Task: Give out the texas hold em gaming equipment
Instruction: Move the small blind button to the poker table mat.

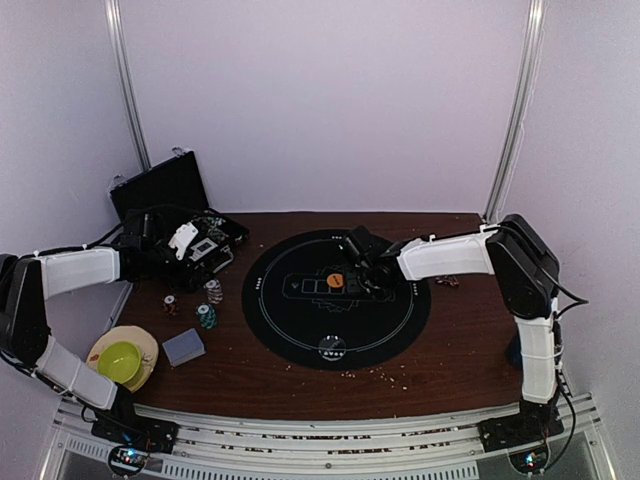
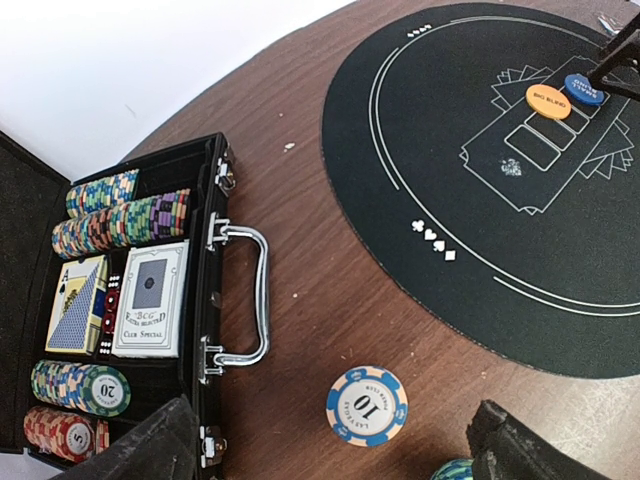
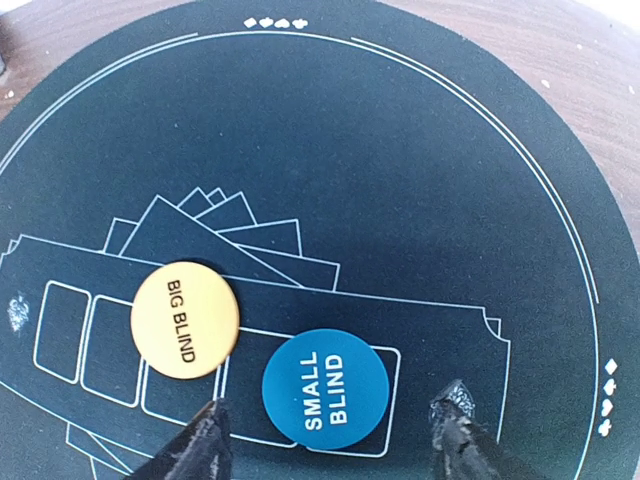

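A round blue "SMALL BLIND" button disc (image 3: pixel 325 391) lies flat on the round black felt mat (image 3: pixel 420 150). Just up-left of it, not touching, sits a round orange "BIG BLIND" button disc (image 3: pixel 185 320). The right gripper (image 3: pixel 332 405) has its dark fingers spread wide either side of the blue disc.

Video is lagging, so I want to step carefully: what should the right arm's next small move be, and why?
Probably close the right gripper on the blue SMALL BLIND button. Its open fingers straddle that button, which lies flat on the black mat beside the orange BIG BLIND button, and nothing is held.
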Controlling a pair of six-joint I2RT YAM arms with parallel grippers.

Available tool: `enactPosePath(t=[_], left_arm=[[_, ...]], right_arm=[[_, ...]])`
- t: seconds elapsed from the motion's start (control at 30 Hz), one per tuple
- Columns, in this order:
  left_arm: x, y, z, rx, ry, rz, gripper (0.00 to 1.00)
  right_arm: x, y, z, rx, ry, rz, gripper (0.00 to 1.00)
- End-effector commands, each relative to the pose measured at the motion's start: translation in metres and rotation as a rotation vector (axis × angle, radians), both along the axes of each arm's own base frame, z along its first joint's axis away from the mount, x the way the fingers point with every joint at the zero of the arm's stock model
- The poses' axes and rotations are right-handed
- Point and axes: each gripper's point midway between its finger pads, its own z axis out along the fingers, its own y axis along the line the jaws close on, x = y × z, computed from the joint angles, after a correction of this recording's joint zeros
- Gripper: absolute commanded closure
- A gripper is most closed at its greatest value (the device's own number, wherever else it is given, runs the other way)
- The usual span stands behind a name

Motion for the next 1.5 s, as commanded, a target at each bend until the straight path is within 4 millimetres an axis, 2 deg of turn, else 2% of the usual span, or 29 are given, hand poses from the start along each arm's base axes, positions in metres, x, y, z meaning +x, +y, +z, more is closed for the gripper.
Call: enactPosePath(t=[0.0,0.17,0.4,0.43,0.57,0.93,1.13,1.47], left_arm=[[0.006,-0.001,0.003,-0.005,-0.026,0.004,0.02],[0.005,-0.002,0.004,-0.007,-0.027,0.001,0.02],[0.004,-0.004,0.004,-0.015,-0.023,-0.008,0.02],[0.004,-0.004,0.004,-0.015,-0.024,-0.008,0.02],[0.004,-0.004,0.004,-0.017,-0.022,-0.012,0.02],[0.005,-0.006,-0.002,-0.02,-0.004,-0.019,0.02],[0.005,-0.005,-0.001,-0.018,-0.009,-0.017,0.02],[0.006,-0.005,-0.002,-0.016,-0.006,-0.013,0.02]], right_arm=[[-0.002,-0.001,0.003,-0.044,0.031,0.018,0.3],[-0.004,0.003,0.001,-0.049,0.11,0.097,0.29],[-0.011,0.011,-0.027,-0.135,0.255,0.201,0.29],[-0.009,0.013,-0.025,-0.137,0.257,0.211,0.29],[-0.006,0.011,-0.032,-0.178,0.287,0.228,0.28],[0.003,-0.01,-0.027,-0.197,0.292,0.207,0.25],[0.007,-0.013,-0.039,-0.186,0.323,0.218,0.25],[-0.004,-0.005,-0.066,-0.168,0.406,0.282,0.3]])
